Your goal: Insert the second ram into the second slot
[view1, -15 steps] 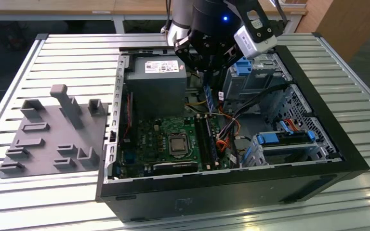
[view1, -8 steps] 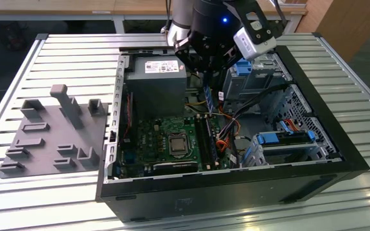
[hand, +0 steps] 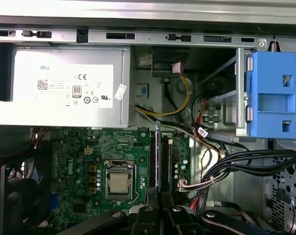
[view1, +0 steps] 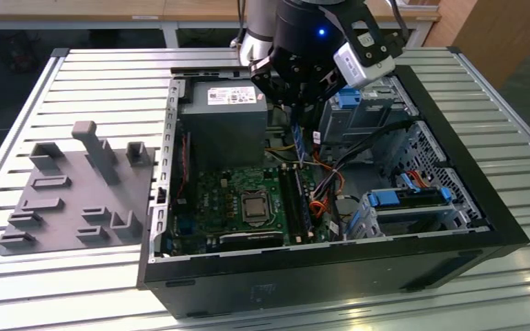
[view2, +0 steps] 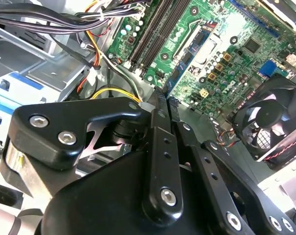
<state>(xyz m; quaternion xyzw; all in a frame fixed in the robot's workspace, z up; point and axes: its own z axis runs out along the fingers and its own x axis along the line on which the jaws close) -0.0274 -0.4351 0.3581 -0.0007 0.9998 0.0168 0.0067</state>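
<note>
A slatted table (view1: 81,76) is seen carrying an open computer case (view1: 339,269), laid on its side with the interior exposed. Inside, a grey power supply (hand: 64,85) is set along one wall, and the green motherboard (hand: 89,152) is spread beside it, with the processor socket (hand: 119,181) near its middle. A blue drive bracket (hand: 273,93) is mounted on the far side of the cables from the board.

The gripper (hand: 157,198) is held over the case interior, just off the power supply's corner in the exterior view. Its fingers are drawn together and clamped on the second ram (hand: 158,152), which is carried on edge beneath them. In the exterior view the stick (view1: 297,140) is seen as a thin blue strip hanging below the fingers, above the board and not seated.

The memory slots (hand: 166,156) are shown as dark parallel channels beside the socket. The ram's long axis is laid along the same line as these channels, so alignment in direction is judged good. Which channel lies directly beneath the stick cannot be told, since dark channels are visible close on either side of its edge.
</note>
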